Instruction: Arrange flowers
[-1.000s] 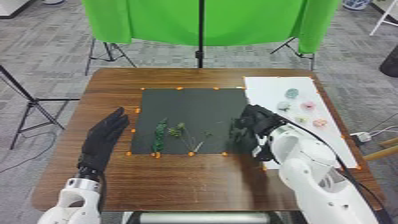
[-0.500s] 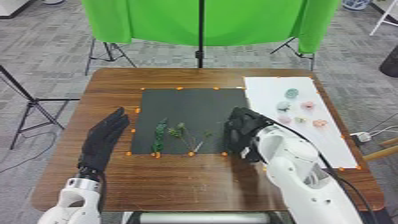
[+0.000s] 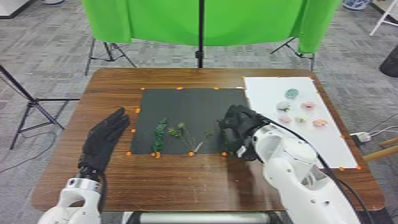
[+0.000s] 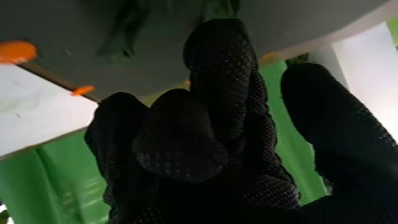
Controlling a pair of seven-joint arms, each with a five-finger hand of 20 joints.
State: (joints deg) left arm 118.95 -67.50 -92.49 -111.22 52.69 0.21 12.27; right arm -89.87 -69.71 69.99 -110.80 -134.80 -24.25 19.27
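Right hand poised by the greenery, blossoms waiting beside it.
We see one right hand (image 3: 238,125) over the edge of one dark mat (image 3: 195,100), fingers loosely bent, thumb apart, with nothing that we can make out in its hold. Left of it lie thin sprigs (image 3: 176,133), too tangled for us to count, then one leafy stem (image 3: 160,136), probably laid as the bouquet's base. Beyond, our open, empty left hand (image 3: 105,132) likely waits clear. Farther off, right of the right hand, six blossoms (image 3: 307,105) sit spaced on one white sheet (image 3: 266,87), presumably for easy picking.
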